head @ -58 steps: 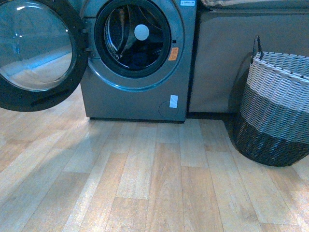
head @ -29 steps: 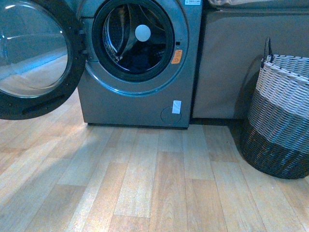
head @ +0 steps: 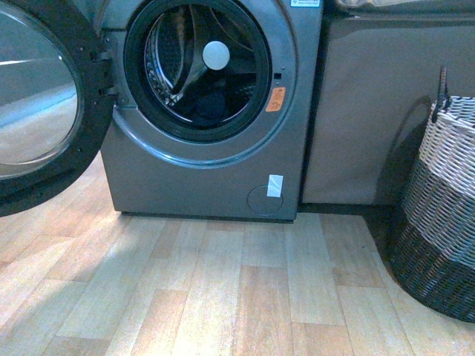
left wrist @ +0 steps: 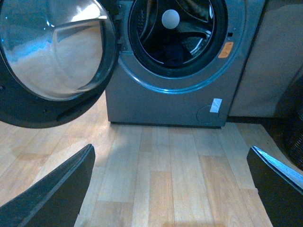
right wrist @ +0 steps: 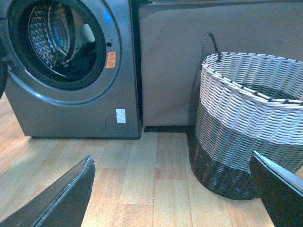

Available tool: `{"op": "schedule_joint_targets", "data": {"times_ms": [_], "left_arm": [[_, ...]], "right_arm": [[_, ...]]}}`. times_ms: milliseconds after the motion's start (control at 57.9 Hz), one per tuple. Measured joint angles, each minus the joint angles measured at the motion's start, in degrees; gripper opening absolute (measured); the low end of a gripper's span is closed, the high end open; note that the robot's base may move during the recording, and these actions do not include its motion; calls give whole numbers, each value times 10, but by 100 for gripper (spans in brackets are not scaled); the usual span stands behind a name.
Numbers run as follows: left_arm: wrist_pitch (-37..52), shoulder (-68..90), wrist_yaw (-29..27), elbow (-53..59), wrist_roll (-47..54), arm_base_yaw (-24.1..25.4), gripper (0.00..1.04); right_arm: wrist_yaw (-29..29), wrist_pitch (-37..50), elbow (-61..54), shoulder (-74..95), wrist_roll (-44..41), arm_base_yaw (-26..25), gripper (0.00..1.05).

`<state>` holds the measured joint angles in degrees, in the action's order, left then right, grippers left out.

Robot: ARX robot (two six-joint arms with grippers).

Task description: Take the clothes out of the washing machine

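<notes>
The clothes (head: pixel 210 107) lie as a dark heap low inside the washing machine (head: pixel 200 174). Soft, light and limp, they likely want a pinch on a raised fold. Left claw (left wrist: pixel 170 156) and right claw (right wrist: pixel 173 158) both gape apart, empty, short of the washing machine.

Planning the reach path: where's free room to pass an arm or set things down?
Free: the bare wood floor between the washing machine, its open door and the basket; the porthole, with the door wide aside. Tight: the bottom of the drum, where the clothes lie.
</notes>
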<state>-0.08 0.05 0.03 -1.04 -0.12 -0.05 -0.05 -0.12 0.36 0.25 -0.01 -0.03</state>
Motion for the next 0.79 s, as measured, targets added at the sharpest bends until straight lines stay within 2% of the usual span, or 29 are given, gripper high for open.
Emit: {"op": "schedule_joint_targets", "data": {"times_ms": [794], "left_arm": [[0, 0, -1, 0, 0, 0, 98]], "right_arm": [[-1, 0, 0, 0, 0, 0, 97]]}}
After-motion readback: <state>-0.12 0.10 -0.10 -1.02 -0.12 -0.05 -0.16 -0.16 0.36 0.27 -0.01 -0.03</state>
